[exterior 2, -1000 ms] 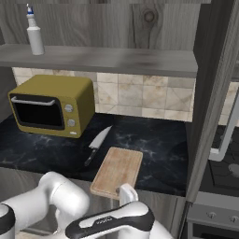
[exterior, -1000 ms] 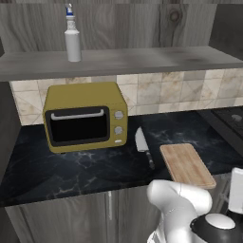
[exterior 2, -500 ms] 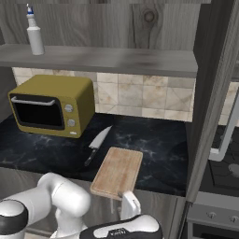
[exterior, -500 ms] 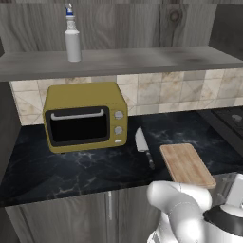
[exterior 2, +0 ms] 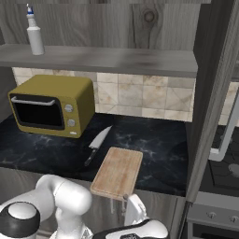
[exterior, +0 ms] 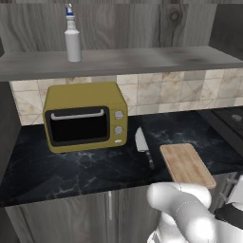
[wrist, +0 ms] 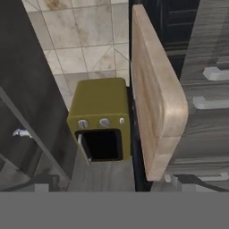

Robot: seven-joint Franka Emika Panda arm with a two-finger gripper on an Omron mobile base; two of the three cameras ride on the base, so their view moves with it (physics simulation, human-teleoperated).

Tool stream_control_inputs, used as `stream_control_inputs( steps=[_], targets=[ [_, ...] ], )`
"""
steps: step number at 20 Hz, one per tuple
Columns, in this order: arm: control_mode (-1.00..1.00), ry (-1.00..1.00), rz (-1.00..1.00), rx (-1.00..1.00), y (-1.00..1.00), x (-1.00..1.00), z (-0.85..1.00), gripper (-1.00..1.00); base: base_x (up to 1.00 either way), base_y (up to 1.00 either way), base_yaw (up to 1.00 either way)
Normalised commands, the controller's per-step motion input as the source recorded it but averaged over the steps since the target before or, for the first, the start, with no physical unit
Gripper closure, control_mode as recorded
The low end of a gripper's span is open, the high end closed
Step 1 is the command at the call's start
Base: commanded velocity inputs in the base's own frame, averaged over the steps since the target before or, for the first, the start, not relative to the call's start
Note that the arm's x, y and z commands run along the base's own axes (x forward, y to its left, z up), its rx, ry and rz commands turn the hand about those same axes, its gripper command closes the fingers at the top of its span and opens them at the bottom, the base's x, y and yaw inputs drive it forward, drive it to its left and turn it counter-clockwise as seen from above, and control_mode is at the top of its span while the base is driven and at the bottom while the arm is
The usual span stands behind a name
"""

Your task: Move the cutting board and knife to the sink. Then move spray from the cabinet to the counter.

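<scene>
The light wooden cutting board (exterior: pixel 186 165) lies on the black counter (exterior: pixel 85 171) near its front edge, with the knife (exterior: pixel 142 144) just left of it, handle toward me. My gripper (exterior 2: pixel 131 206) hangs open just below and in front of the board (exterior 2: pixel 117 172). In the hand view the board (wrist: pixel 154 98) stands edge-on, its near corner between the spread fingertips (wrist: pixel 44 181). The white spray (exterior: pixel 72 35) stands on the cabinet shelf (exterior: pixel 142 59), upper left. The sink is out of view.
A yellow oven (exterior: pixel 85 116) sits on the counter left of the knife (exterior 2: pixel 95 144). A grey vertical panel (exterior 2: pixel 210 102) ends the counter on the right, with a stove (exterior 2: pixel 219 172) beyond it. Grey lower cabinets (exterior: pixel 71 218) run under the counter.
The arm has folded lower in front of the counter and the gripper has sunk a little by the board's front edge. The board, knife and spray have not moved.
</scene>
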Motion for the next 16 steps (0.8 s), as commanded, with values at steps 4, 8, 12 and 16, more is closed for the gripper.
stream_control_inputs(
  steps=[4,8,12,16],
  targets=[
    [-1.00,0.00,0.00,0.00,0.00,0.04,-0.15,-1.00,0.00,0.00,0.00],
    [-1.00,0.00,0.00,0.00,0.00,0.16,-0.16,-1.00,0.00,0.00,0.00],
    [-1.00,0.00,0.00,0.02,0.00,0.24,-0.08,-1.00,0.00,0.00,0.00],
    [-1.00,0.00,0.00,0.01,0.00,0.25,-0.07,-1.00,0.00,0.00,0.00]
  ],
)
